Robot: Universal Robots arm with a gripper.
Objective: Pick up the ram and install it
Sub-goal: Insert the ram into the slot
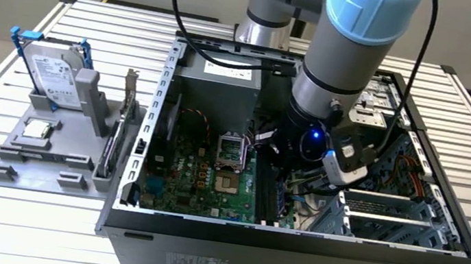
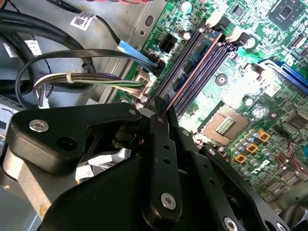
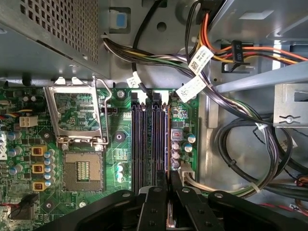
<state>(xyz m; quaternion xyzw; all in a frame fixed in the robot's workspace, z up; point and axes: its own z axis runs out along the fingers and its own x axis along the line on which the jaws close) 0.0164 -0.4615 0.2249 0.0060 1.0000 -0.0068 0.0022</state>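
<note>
The ram (image 2: pixel 192 72) is a thin stick seen edge-on with a coppery edge. It stands in the outermost of the dark memory slots (image 3: pixel 140 144) on the green motherboard (image 1: pixel 183 173), next to the cable side. Its edge runs along the slot (image 3: pixel 167 144) in the first wrist view. My gripper (image 3: pixel 167 192) is down inside the open computer case (image 1: pixel 294 241), directly over the middle of the stick. The black fingers (image 2: pixel 161 139) are closed narrowly on that part. In the exterior view the gripper (image 1: pixel 291 161) hangs just above the slots.
Cable bundles (image 3: pixel 231 144) crowd the side of the slots. An open processor socket (image 3: pixel 82 171) lies on the other side. A drive cage (image 1: pixel 390 216) and power supply (image 1: pixel 219 85) wall in the space. Outside, a grey holder (image 1: pixel 38 159) carries a hard drive (image 1: pixel 54 75) and an expansion card (image 1: pixel 124 123).
</note>
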